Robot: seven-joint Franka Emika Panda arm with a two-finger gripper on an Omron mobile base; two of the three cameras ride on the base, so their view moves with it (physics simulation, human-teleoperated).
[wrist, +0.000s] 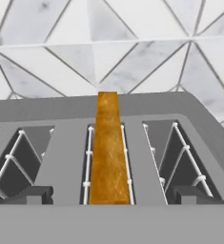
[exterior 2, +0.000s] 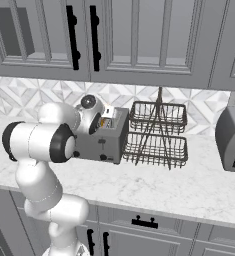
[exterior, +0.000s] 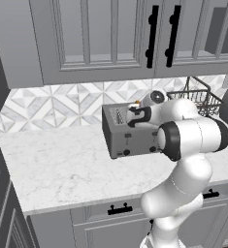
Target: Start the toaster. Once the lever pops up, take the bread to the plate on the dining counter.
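Observation:
The grey toaster (exterior: 122,138) stands on the marble worktop by the tiled wall, its front face with black knobs turned towards the counter edge. In the hand view the orange-tan bread (wrist: 107,152) stands upright in a middle slot of the toaster (wrist: 46,112). My gripper (wrist: 112,196) hovers just over the toaster top, open. Its dark fingertips (wrist: 35,194) stand wide apart on either side of the bread slot, with nothing gripped. From the base, the hand (exterior: 137,115) sits over the toaster's top, beside a small orange tip of bread (exterior: 137,102). The right base view shows the toaster (exterior 2: 101,142) behind my arm.
A dark two-tier wire rack (exterior 2: 156,132) stands right beside the toaster (exterior: 198,99). A dark grey appliance (exterior 2: 234,140) sits further right. Grey wall cabinets (exterior: 110,38) hang low overhead. The worktop (exterior: 57,169) runs left of the toaster.

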